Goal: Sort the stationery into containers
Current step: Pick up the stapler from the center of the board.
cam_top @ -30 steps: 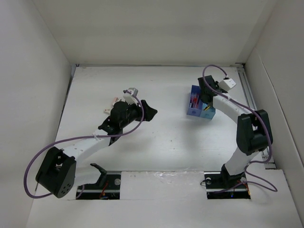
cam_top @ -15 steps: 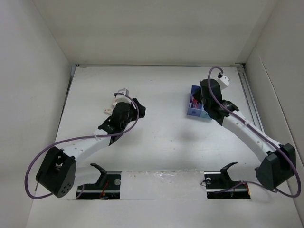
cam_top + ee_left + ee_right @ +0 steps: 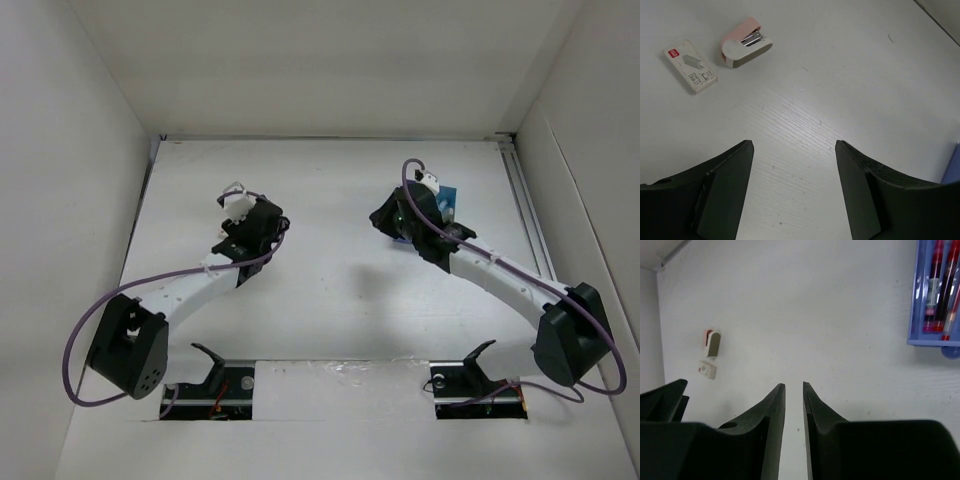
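The blue trays (image 3: pixel 920 295) sit at the top right of the right wrist view, holding several thin red pens (image 3: pixel 939 280). In the top view only a cyan corner of the trays (image 3: pixel 447 198) shows behind the right wrist. My right gripper (image 3: pixel 793 384) is shut but for a thin slit, empty, and points left over bare table (image 3: pixel 384 215). My left gripper (image 3: pixel 793 145) is open and empty above bare table (image 3: pixel 262 218). A blue tray edge (image 3: pixel 953 167) shows at its right. No light-blue pen or eraser blocks show.
A pink-and-white mini stapler (image 3: pixel 745 44) and a small white staple box (image 3: pixel 691 66) lie ahead of the left gripper. Both show far left in the right wrist view, the stapler (image 3: pixel 712 342) above the box (image 3: pixel 706 369). White walls enclose the table (image 3: pixel 330 290).
My right arm has swung from over the trays to the left, its gripper now left of them. My left gripper has moved up and left, turning toward the stapler.
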